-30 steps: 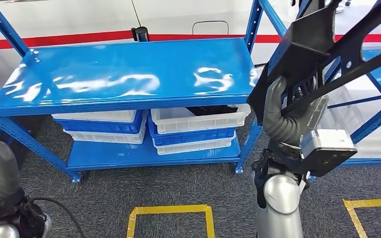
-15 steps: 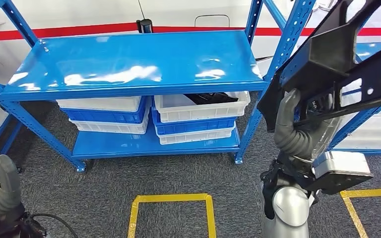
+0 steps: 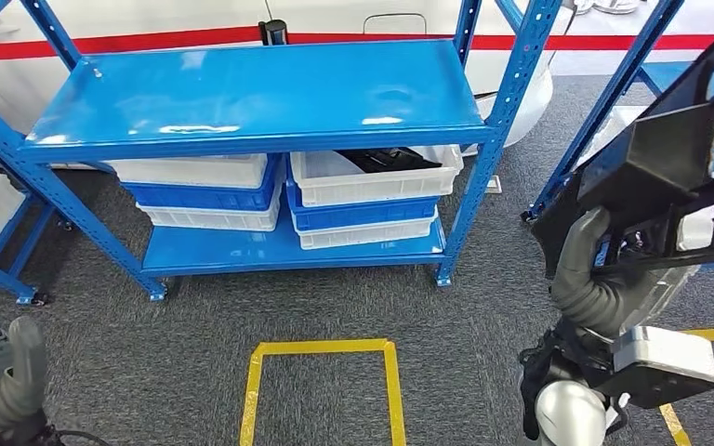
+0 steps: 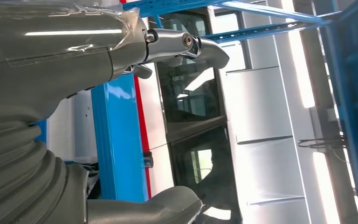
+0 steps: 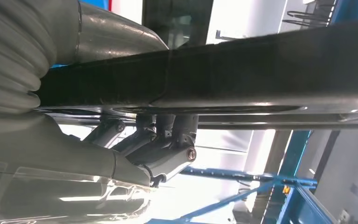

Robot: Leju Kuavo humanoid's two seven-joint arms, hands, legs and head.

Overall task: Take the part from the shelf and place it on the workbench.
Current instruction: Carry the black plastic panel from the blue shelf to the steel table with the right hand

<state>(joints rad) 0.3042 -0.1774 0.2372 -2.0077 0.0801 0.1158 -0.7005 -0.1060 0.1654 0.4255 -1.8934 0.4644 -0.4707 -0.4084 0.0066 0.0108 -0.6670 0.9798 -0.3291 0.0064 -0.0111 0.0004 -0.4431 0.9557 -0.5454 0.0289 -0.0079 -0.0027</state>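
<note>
Presently right hand [image 3: 588,269] grips large black angular metal frame part [image 3: 669,167], fingers clamped on it; left hand [image 3: 0,386] empty, fingers apart.

The part [image 3: 669,177] runs off the head view's right and top edges, so its full shape cannot be told. It covers part of the right hand [image 3: 604,269]; in the right wrist view the fingers [image 5: 168,140] show beneath its dark bar. The left hand [image 3: 5,381] is cut by the near left corner. A dark item [image 3: 390,160] in the top right bin [image 3: 372,186] sits half under the shelf [image 3: 251,93], too hidden to identify.
</note>
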